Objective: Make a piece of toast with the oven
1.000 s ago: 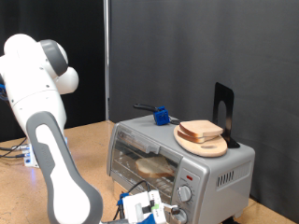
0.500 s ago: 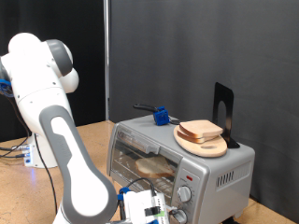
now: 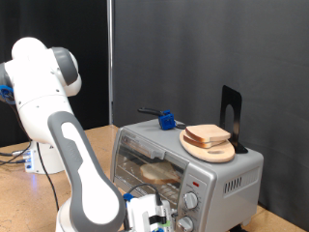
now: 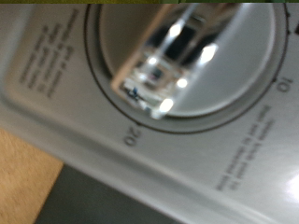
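The silver oven [image 3: 227, 172] stands at the exterior view's right with its glass door closed. One piece of toast [image 3: 159, 174], pale, lies on the rack behind the glass. Two more slices rest on a round wooden plate [image 3: 216, 153] on the oven's roof. My gripper [image 3: 164, 217] is low at the oven's front, right beside the lower knob [image 3: 190, 201]. The wrist view is filled by a round dial knob [image 4: 173, 56] with a shiny ridge, on the grey panel [image 4: 84, 131] marked 20 and 10. My fingers do not show there.
A blue-handled tool [image 3: 164, 120] and a black upright stand [image 3: 230, 114] sit on the oven's roof. The arm's white base [image 3: 43, 145] and cables occupy the wooden table [image 3: 97, 145] at the exterior view's left. A black curtain hangs behind.
The arm's upper links have swung slightly toward the exterior view's right. The gripper stays at the oven's knobs. The bread slices have not moved.
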